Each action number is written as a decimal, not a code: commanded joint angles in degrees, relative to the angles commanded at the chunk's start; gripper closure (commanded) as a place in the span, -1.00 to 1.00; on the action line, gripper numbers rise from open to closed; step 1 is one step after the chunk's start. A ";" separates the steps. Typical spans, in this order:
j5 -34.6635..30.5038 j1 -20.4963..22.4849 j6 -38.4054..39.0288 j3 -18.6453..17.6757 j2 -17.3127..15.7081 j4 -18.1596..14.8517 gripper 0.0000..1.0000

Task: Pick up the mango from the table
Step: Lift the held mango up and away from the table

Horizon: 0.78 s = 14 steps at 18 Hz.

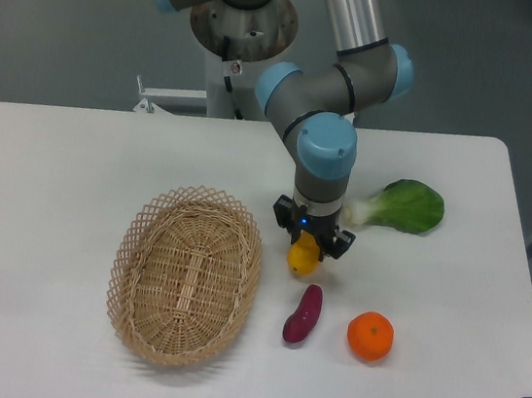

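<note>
The mango (304, 256), a small yellow fruit shading to orange, is on the white table (76, 154) just right of the basket. Its upper part is hidden under my gripper (308, 246). The gripper points straight down over the mango, with its dark fingers (341, 244) close on either side of the fruit, so it looks shut on it. I cannot tell whether the mango rests on the table or hangs just above it.
An oval wicker basket (185, 275) lies to the left of the mango. A purple sweet potato (303, 314) and a round orange (370, 335) lie just in front. A green leafy vegetable (400, 207) lies to the right, behind the gripper.
</note>
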<state>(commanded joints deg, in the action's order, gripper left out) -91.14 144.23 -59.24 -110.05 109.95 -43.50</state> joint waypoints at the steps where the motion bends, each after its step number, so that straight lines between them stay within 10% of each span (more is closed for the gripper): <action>1: 0.00 0.17 -0.09 0.53 -0.09 0.00 -0.17; 14: 0.44 9.22 -11.49 9.67 -1.85 -2.64 0.06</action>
<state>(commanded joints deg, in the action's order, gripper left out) -90.70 153.45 -70.73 -100.38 108.11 -46.14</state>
